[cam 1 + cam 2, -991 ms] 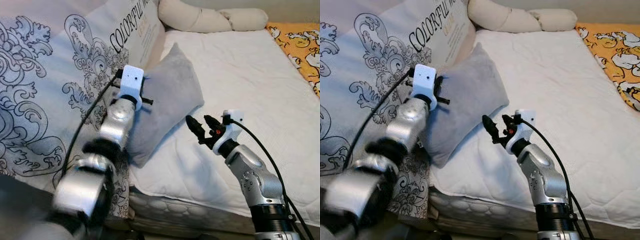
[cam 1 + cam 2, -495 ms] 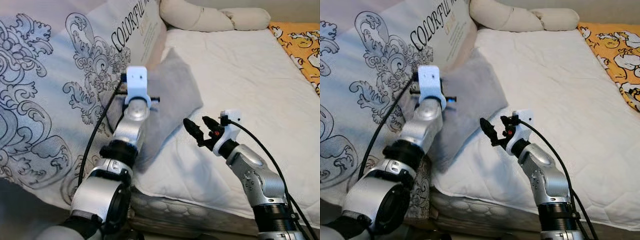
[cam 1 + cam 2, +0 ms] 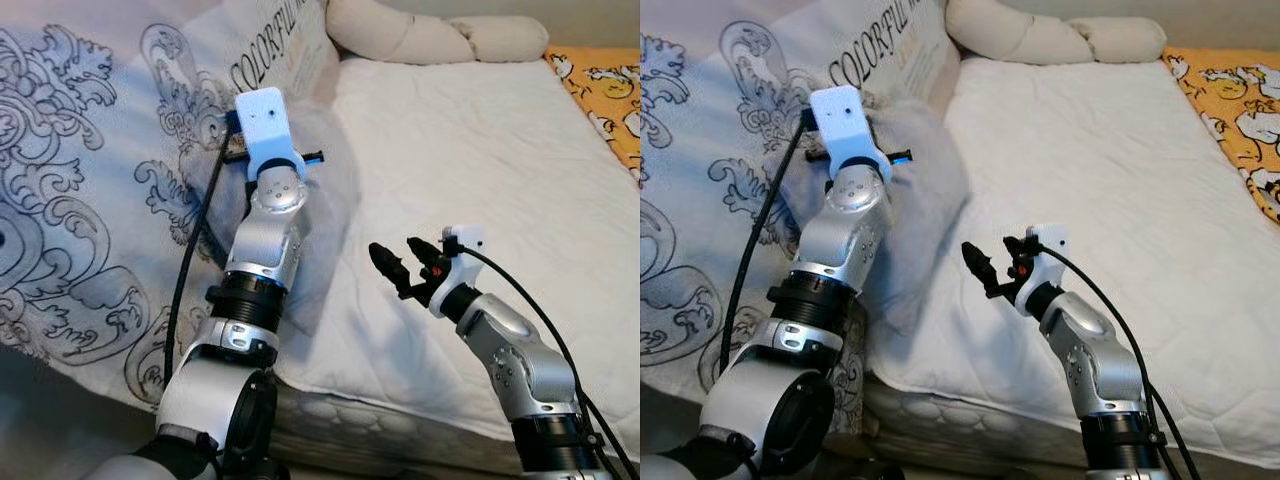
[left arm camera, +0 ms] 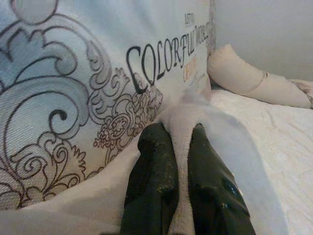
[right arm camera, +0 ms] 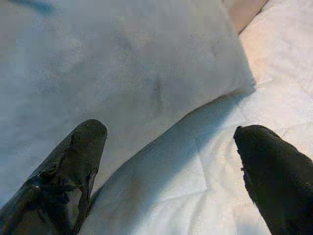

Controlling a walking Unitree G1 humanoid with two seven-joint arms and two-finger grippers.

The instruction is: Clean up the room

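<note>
Grey pillow (image 3: 925, 190) tilted up at the bed's left edge against the big printed "COLORFUL" cushion (image 3: 90, 170), long axis running from the near bed edge toward the headboard, upper edge pinched between the pressed-together fingers of the left end effector (image 4: 182, 161); left wrist view shows that pinch close up, while in the head views the arm blocks it. Right end effector (image 3: 402, 262) hovers over the white mattress (image 3: 480, 170) just right of the pillow, fingers spread, holding nothing. Beige bolster (image 3: 430, 38) along the headboard, orange patterned blanket (image 3: 605, 95) at far right
</note>
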